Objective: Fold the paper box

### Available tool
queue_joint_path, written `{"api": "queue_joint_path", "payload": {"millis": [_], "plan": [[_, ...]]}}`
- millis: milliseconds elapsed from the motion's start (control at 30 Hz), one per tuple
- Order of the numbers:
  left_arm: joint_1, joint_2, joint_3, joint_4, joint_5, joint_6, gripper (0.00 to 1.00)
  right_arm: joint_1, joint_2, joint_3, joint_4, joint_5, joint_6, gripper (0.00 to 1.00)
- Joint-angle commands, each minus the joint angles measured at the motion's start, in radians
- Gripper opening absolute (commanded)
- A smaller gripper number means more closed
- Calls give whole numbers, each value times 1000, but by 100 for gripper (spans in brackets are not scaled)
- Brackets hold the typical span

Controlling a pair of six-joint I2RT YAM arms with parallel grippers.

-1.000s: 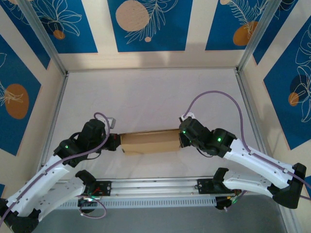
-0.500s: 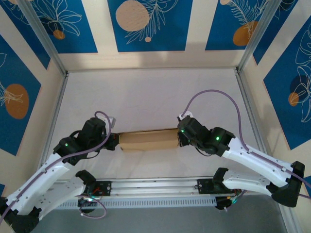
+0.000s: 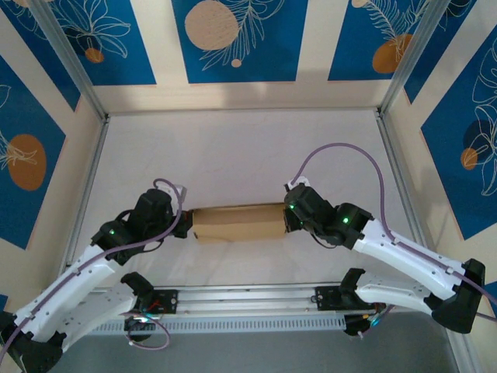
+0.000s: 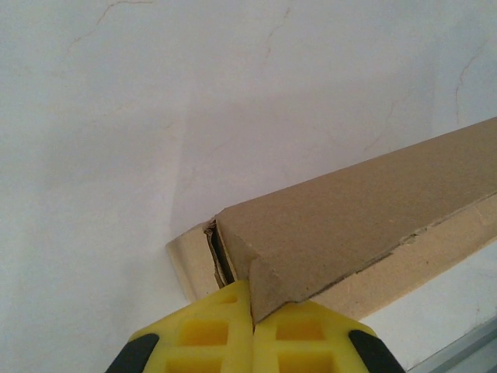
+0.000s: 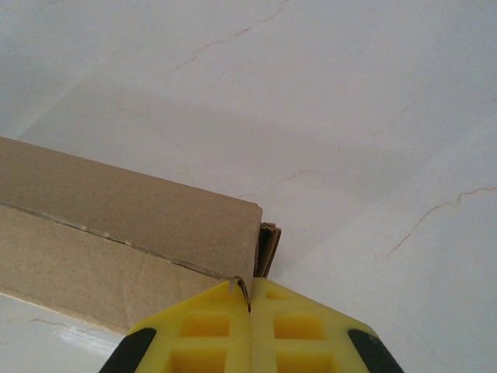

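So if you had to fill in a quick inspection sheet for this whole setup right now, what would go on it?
Surface: white table with faint hairline cracks.
Job's things: the paper box, brown cardboard, folded into a long shallow shape, lying between the two arms.
Clutter: nothing seen.
Hands: left hand pinched shut on the box's left end corner; right hand pinched shut on its right end.
Cables: purple cable arches above the right arm; shorter loop by the left wrist; neither touches the box.
Surroundings: blue leaf-patterned wall panels, metal frame posts, a rail at the near edge.
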Motion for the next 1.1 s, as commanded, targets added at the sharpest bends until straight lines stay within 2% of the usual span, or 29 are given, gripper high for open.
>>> {"api": "queue_joint_path", "payload": {"millis": [0,67,200,300,500,667,833,933,1067], "plan": [[2,9,-37,-74,-71,-3,0,-28,6,-18,-96,7,18,12],[0,12,-35,-70,-68,4,0,-30,-6,4,-98,-19,8,22],[-1,23,-33,-66,-72,14,0,-32,-55,48,-87,-99,-37,50],[-4,25,-33,-64,-75,14,0,-37,-86,71,-85,-187,-66,58],[-10,17,-31,-67,-80,16,0,-93,-158,69,-30,-363,-71,63],[-20,16,-31,-66,-85,16,0,-167,-159,59,39,-492,30,65],[-37,19,-32,-60,-95,11,0,-207,-119,73,37,-455,160,65],[-43,18,-35,-58,-103,5,0,-195,-67,91,-11,-382,183,65],[-49,19,-37,-55,-103,0,0,-170,-35,56,13,-335,194,63]]}}
